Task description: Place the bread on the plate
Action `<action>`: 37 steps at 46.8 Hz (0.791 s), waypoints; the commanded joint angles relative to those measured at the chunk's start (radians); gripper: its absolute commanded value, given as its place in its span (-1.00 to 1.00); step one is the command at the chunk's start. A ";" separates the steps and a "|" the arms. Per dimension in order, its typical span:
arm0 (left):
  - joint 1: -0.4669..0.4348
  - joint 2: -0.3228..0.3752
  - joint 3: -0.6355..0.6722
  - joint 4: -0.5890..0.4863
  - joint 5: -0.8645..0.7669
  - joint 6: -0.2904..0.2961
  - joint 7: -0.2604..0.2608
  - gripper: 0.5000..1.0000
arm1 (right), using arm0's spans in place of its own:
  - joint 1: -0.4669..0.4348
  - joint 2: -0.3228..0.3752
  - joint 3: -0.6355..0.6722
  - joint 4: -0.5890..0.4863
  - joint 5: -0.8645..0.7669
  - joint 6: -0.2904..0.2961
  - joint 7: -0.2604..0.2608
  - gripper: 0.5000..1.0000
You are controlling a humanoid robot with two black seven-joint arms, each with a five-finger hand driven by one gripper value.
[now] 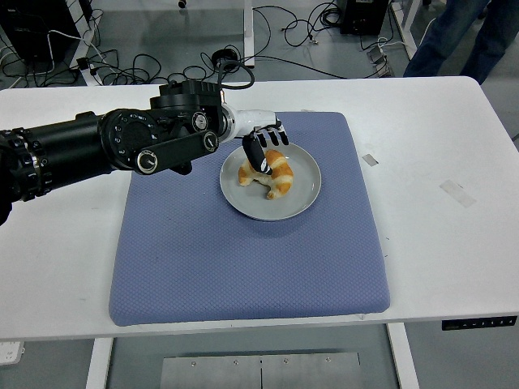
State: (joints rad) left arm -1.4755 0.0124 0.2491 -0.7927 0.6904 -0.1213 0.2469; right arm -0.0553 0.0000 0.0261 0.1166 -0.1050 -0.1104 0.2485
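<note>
White table (454, 243), blue mat (243, 267) across its middle. Left arm (97, 150) comes in from 9 o'clock. Person's legs (462, 32) at 1 o'clock, cut off by the frame top. Grey plate (296, 203) on the mat's upper half. Bread (272, 174) — a croissant — lies on the plate. Left hand (258, 144) at the plate's 10 o'clock rim, dark fingers (258, 156) overlapping the bread's top — grasp or just touching, can't tell; palm hidden.

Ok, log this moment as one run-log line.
left hand: fingers over golden croissant, grasp unclear | golden croissant: on round grey plate | round grey plate: on blue mat | right hand: out of view
</note>
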 commanded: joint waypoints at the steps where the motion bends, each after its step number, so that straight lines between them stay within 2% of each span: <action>1: -0.002 0.001 0.001 0.003 0.000 0.000 0.000 0.57 | 0.000 0.000 0.000 0.000 -0.001 0.000 0.000 1.00; 3: -0.003 0.001 0.001 0.001 0.000 0.000 0.000 0.91 | 0.000 0.000 0.000 0.000 0.001 0.000 0.000 1.00; 13: -0.032 0.026 -0.001 0.007 -0.005 0.000 0.000 0.92 | 0.000 0.000 0.000 0.000 -0.001 0.000 0.000 1.00; 23: -0.069 0.047 -0.070 0.026 -0.005 0.002 0.005 0.92 | 0.000 0.000 0.000 0.000 -0.001 0.000 0.000 1.00; 37: -0.028 0.107 -0.232 0.063 0.003 0.002 -0.009 0.92 | 0.000 0.000 0.000 0.000 0.001 0.000 0.000 1.00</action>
State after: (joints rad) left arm -1.5211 0.1068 0.0357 -0.7295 0.6896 -0.1204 0.2419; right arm -0.0553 0.0000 0.0261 0.1166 -0.1046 -0.1104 0.2485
